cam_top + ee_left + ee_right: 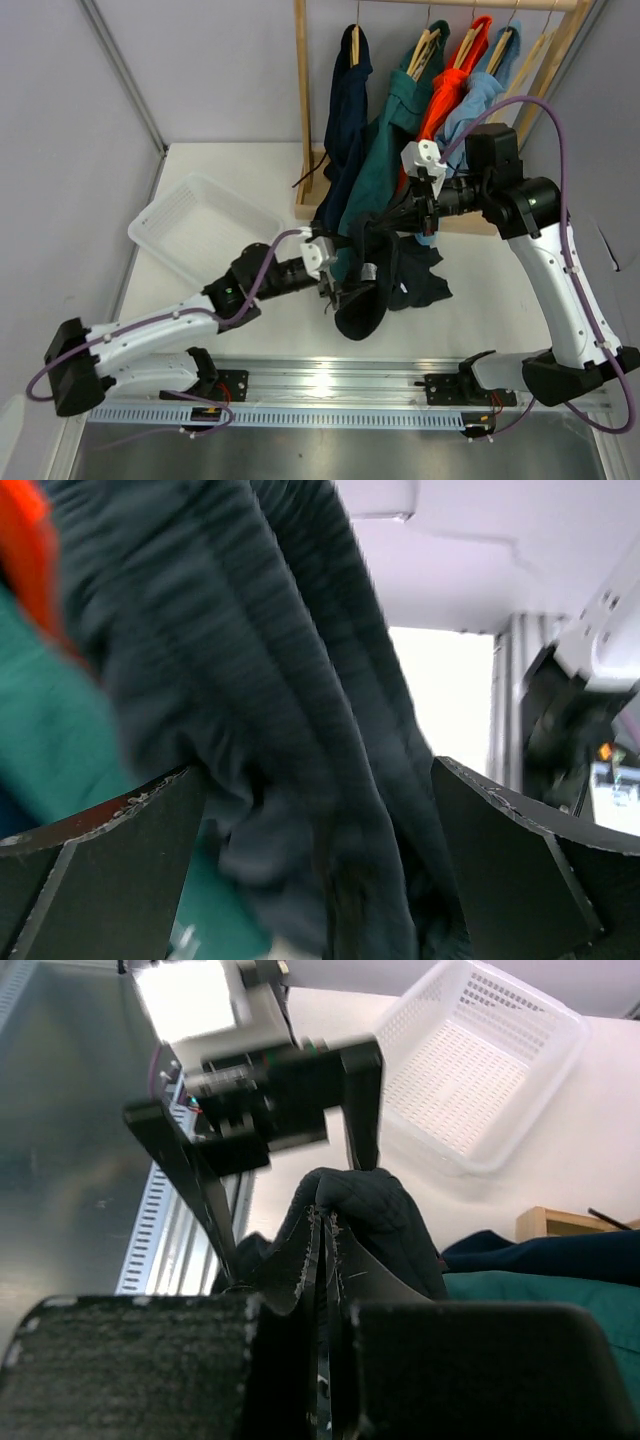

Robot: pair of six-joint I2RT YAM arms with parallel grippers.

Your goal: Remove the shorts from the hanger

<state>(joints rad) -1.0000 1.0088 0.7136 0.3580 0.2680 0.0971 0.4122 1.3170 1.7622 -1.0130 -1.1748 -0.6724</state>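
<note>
The shorts (365, 305) are hanging above the middle of the table, nearer its near edge than its far edge. One dark fold is drooping low, and another part (420, 282) is lying on the tabletop just to the right. A small white label (368, 272) is showing on the cloth.

We are seeing the right gripper (320, 1310) clenched on a bunched ridge of the shorts, with its pads (130, 1360) pressing the fabric into a narrow seam. The left gripper (315, 770) is standing released. Its fingers (100, 880) are spread wide on either side of the hanging cloth, which is brushing one finger's edge.

We cannot make out whether a hanger carries the shorts; the fabric would be covering it.

Behind the shorts, along the far edge toward the far right corner, a wooden rack (303, 100) is holding a navy garment (348, 110), a teal garment (395, 135), an orange garment (448, 85) and a light blue garment (482, 100) on pale wooden hangers (355, 42). A white mesh basket (165, 215) is sitting tilted near the left edge.
</note>
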